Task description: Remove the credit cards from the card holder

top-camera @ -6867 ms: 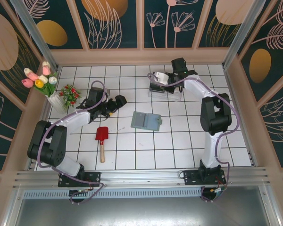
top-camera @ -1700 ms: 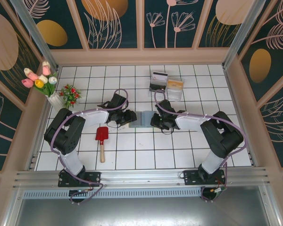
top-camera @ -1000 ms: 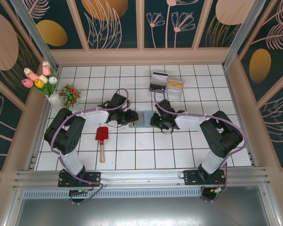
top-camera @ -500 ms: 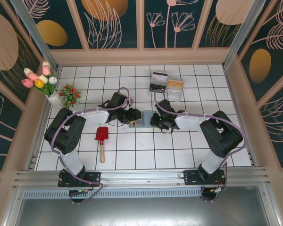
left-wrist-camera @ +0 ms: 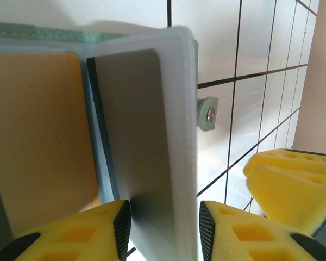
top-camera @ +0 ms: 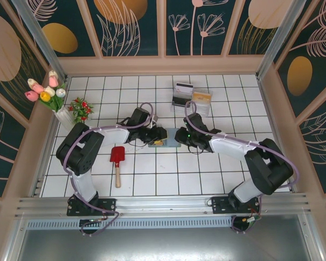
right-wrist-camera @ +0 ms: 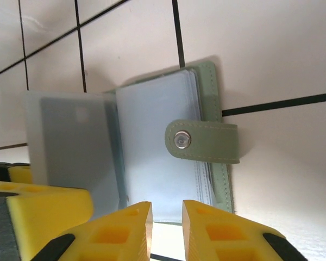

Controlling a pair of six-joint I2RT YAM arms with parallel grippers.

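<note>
The grey-green card holder (top-camera: pixel 170 132) lies open on the tiles between both grippers. My left gripper (left-wrist-camera: pixel 164 223) is part open around a frosted pocket leaf (left-wrist-camera: pixel 146 136) that stands up from the holder. A tan-gold credit card (left-wrist-camera: pixel 35 136) sits in the pocket beside it. In the top view the left gripper (top-camera: pixel 161 136) is at the holder's left side and the right gripper (top-camera: pixel 180 137) at its right. My right gripper (right-wrist-camera: pixel 167 209) hovers over the pale blue pockets (right-wrist-camera: pixel 152 147), jaws a narrow gap apart with nothing between them. The snap strap (right-wrist-camera: pixel 204 141) lies across the pockets.
Clear plastic boxes (top-camera: pixel 191 98) at the back hold a black-striped white card and a tan one. A red toy shovel (top-camera: pixel 117 157) lies front left. A tulip vase (top-camera: pixel 51 92) and a small red-flowered plant (top-camera: pixel 81 109) stand at the far left, with walls all around.
The left gripper has moved right onto the holder and raised a leaf. The right arm's elbow has swung out to the right. A tan-gold card now shows.
</note>
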